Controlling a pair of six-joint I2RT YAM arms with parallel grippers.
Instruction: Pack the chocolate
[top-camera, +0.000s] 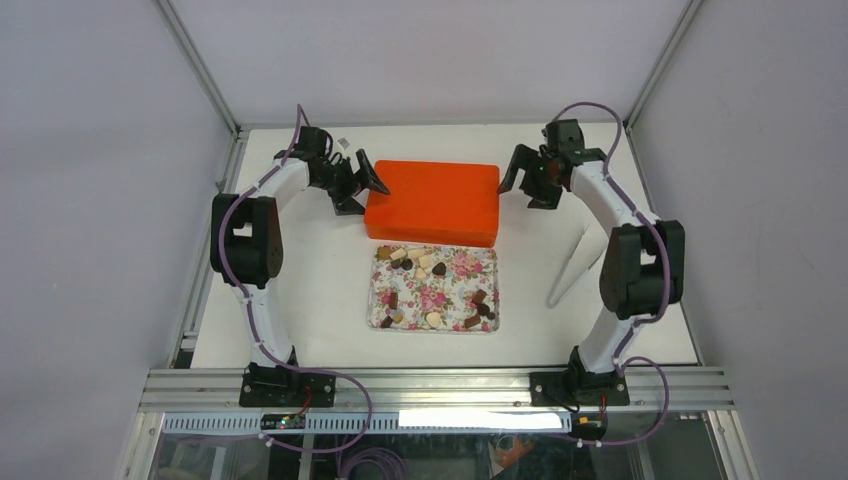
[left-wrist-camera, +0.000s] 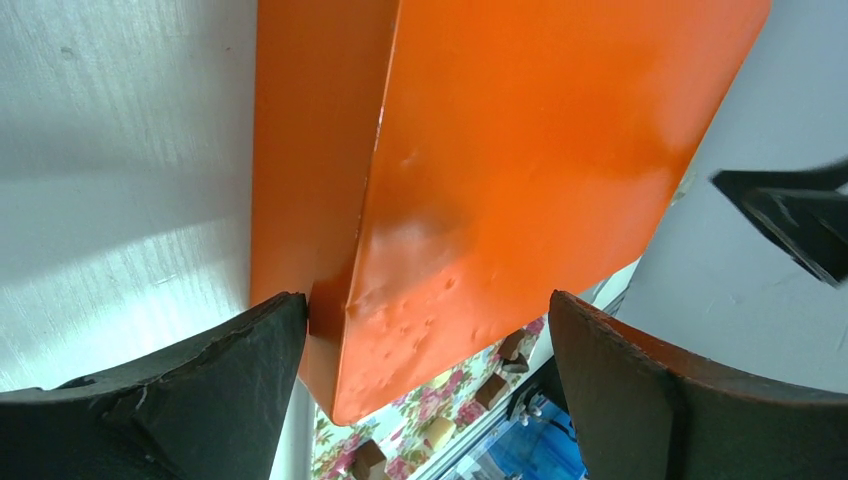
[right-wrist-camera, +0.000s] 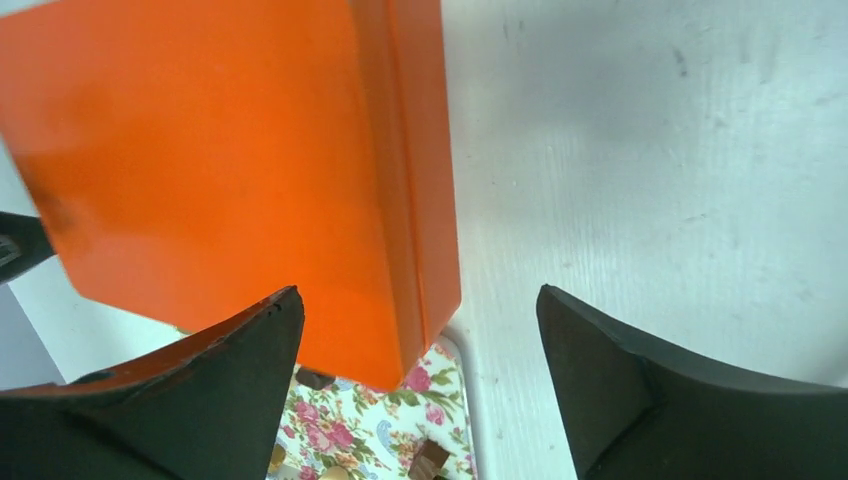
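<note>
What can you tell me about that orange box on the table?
The orange box is a flat, bright, glossy rectangle, seemingly metal or plastic, with small dimples on top and a seam along its side suggesting a closed lid. It lies flat on the white table, its near edge against or just over the flowered tray. The open left gripper and right gripper flank its short ends, neither gripping it.

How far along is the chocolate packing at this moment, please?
Nothing looks packed yet: the chocolate lies loose on the floral tray. In hand: the left pincer and right pincer stand open at opposite ends of the closed orange box, holding nothing. Left: opening the box and moving every piece in.
</note>
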